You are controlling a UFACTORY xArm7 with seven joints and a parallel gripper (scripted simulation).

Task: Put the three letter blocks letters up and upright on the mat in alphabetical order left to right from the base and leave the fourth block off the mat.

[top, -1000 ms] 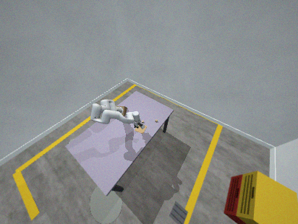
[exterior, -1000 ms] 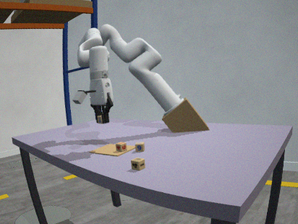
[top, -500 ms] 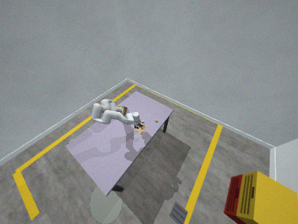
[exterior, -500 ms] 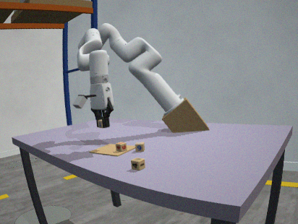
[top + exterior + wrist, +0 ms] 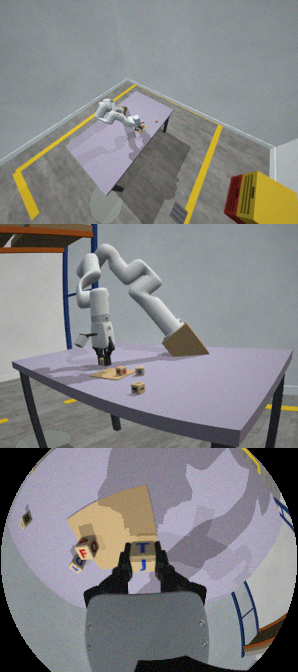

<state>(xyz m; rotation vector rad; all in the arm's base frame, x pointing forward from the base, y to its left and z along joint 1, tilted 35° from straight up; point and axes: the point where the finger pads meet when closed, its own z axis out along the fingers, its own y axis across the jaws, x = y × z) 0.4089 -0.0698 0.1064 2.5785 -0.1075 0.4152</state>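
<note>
My gripper is shut on a tan block with a blue letter. It holds the block low over the table, at the edge of the flat tan mat. A block with a red letter lies on the mat near its corner. A block with a blue letter lies right beside the red one, at the mat's edge. A block with a black mark lies on the table, apart from the mat.
The lilac table has its near edge just past the black-marked block. The arm's tan base stands behind the mat. A blue rack post stands behind the table at the left.
</note>
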